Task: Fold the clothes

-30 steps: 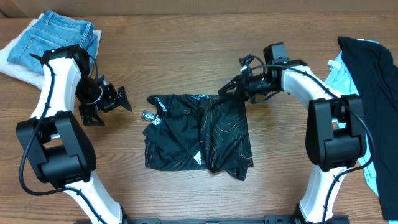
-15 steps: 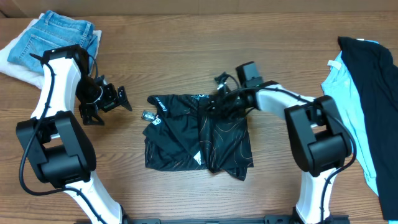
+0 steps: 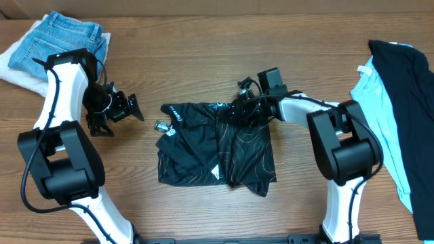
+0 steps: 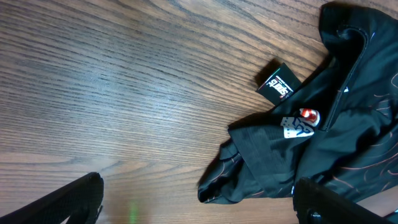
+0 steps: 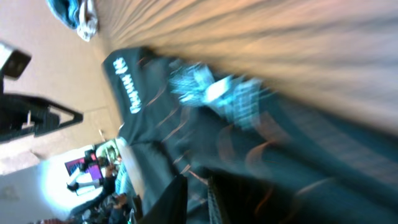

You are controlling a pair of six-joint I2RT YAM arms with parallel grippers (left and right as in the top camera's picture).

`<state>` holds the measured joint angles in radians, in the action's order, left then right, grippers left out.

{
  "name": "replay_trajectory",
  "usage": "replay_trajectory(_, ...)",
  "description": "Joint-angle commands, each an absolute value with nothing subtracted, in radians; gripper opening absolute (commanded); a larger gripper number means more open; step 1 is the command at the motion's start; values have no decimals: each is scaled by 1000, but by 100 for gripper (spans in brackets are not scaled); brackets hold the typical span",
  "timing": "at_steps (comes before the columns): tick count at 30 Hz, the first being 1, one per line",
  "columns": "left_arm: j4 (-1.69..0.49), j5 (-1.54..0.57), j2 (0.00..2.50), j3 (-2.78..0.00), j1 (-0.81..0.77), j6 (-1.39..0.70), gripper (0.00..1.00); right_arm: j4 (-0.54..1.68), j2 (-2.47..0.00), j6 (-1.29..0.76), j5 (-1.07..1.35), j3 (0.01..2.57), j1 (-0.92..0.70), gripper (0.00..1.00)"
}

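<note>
The jersey (image 3: pixel 203 156) lies mid-table in a rough, rumpled rectangle, orange lines showing on its right half and white lettering along its top left edge. A small black tag (image 4: pixel 278 82) sits on the wood just off its left edge. The right gripper (image 3: pixel 230 114) is low over the jersey's top edge, near the middle. In the blurred right wrist view its fingers (image 5: pixel 169 200) stand close together with a thin slit between them, and I cannot tell whether cloth is pinched there. The left gripper (image 3: pixel 119 115) hovers over bare table (image 3: pixel 190 47) left of the jersey, jaws wide apart and empty. Jeans (image 3: pixel 64 37) on a white cloth (image 3: pixel 17 64) occupy the far left corner. A black garment (image 3: pixel 407 88) lies over a light blue garment (image 3: pixel 369 88) at the right edge.
</note>
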<state>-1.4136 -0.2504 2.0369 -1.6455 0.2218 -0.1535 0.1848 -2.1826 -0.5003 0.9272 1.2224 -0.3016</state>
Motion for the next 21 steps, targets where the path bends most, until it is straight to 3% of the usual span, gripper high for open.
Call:
replay_trajectory(1, -1414, -256, 2046, -1662, 208, -134, 100, 158, -2211, -529, 913, 1240, -265, 22)
replay_trajectory(11, -1414, -256, 2046, -1662, 207, -134, 100, 385, -2184, -455, 1032, 1446, -150, 17)
replay_trajectory(21, -1414, -255, 2046, -1660, 207, -134, 100, 876, -1964, -234, 1034, 1547, -125, 18)
